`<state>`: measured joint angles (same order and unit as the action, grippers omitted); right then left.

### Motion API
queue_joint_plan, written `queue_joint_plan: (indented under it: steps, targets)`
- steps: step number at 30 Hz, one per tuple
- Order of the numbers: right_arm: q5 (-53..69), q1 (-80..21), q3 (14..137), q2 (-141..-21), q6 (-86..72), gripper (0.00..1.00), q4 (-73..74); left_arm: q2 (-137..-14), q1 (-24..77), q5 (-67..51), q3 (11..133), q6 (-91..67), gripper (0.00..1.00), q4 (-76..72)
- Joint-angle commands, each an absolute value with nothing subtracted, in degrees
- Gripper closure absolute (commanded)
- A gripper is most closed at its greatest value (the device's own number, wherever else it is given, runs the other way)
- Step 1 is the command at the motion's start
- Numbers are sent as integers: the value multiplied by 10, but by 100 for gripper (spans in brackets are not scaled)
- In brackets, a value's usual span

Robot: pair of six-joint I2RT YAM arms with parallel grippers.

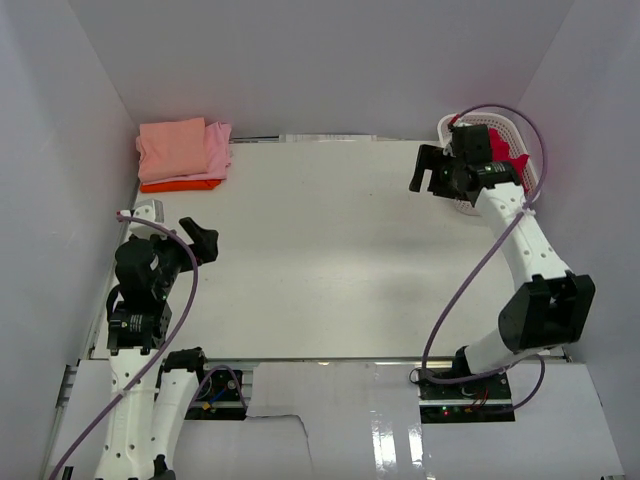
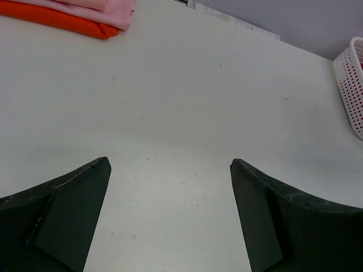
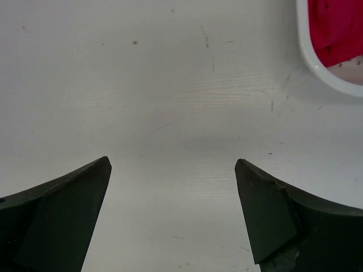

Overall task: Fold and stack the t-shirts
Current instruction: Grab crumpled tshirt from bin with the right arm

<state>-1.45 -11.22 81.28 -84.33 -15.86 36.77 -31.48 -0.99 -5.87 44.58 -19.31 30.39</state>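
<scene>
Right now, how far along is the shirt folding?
Done: salmon-pink shirt, light pink shirt and orange shirt lie folded in one stack at the far-left corner. In hand: nothing; left gripper and right gripper are both open and empty, the right one beside the basket. Left: the crimson shirt in the basket, not yet folded or stacked.

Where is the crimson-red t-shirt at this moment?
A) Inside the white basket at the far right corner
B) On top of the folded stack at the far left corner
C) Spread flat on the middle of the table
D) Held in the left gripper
A: the crimson-red t-shirt lies bunched inside the white basket, and the right wrist view also shows red cloth behind the basket's rim.
</scene>
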Motion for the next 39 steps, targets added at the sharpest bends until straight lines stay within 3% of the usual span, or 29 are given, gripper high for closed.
queue_joint_plan:
  steps: [1,3,5,7,16,29,37,39]
  targets:
    - [-74,-102,908,-902,-161,3,415,-316,-10,-75,440,-189,2,299]
    - [-83,-91,959,-958,-163,0,433,-321,-10,-81,440,-188,2,299]
    - [-74,-77,990,-1010,-165,12,445,-322,-10,-84,440,-189,2,298]
    - [-84,-71,1032,-1039,-169,17,457,-320,-10,-87,439,-188,2,297]
    - [-122,-18,1182,-1186,-181,14,503,-313,-10,-89,437,-190,2,295]
    - [-155,16,1181,-1220,-189,16,490,-316,-10,-95,437,-190,2,294]
    - [-132,39,1197,-1250,-192,27,480,-318,-10,-91,437,-189,2,295]
    - [-123,41,1205,-1263,-192,35,482,-319,-10,-93,437,-188,2,295]
